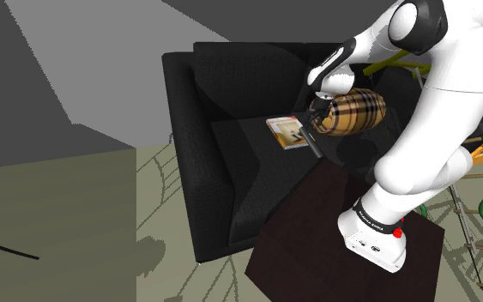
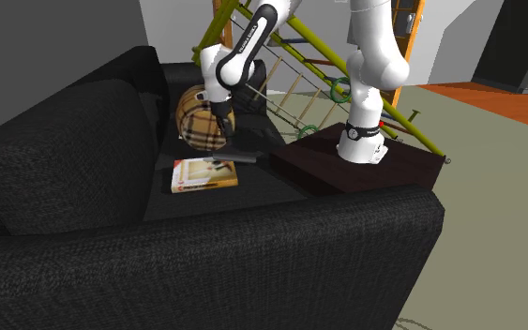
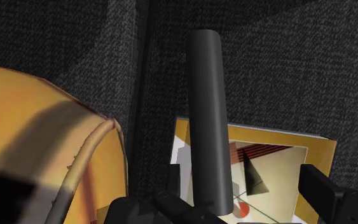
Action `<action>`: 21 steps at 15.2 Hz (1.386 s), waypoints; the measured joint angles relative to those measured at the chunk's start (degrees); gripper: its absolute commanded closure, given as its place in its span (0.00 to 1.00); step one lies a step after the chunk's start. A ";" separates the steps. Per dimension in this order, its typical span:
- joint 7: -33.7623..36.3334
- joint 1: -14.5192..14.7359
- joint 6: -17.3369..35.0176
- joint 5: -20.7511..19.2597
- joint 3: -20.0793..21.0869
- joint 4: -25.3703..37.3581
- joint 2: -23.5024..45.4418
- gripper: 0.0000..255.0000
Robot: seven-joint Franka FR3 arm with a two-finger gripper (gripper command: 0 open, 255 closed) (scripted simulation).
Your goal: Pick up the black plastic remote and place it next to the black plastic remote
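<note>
I have the pincer (image 3: 246, 178) low over the seat of a black sofa (image 1: 205, 172), and its fingers (image 3: 323, 191) stand apart. The dark grey remote (image 3: 208, 114) runs lengthwise out between them. It sits just beside one finger, with a plain gap to the other, so nothing is clamped. In the wrist view the remote crosses the edge of a book (image 3: 279, 165) with a tan cover and throws a shadow on it. I cannot tell whether it rests there or hangs a little above.

In the shoulder view the remote is a thin dark bar on the seat, just beside the book and under the pincer. A tan plaid bolster cushion (image 1: 355, 111) lies against the pincer's far side — touching or nearly so. The arm reaches over from its dark stand (image 1: 316, 232), which is set against the sofa's front.
</note>
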 measured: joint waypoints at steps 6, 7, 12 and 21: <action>-1.16 -4.24 5.58 -4.20 4.34 -0.68 2.70 0.00; -0.79 -5.25 6.10 -5.08 5.41 -0.64 3.07 0.00; 1.19 -10.15 7.13 -5.68 10.12 -0.73 3.15 0.00; 2.88 -12.89 7.78 -6.26 12.96 -1.09 3.10 1.00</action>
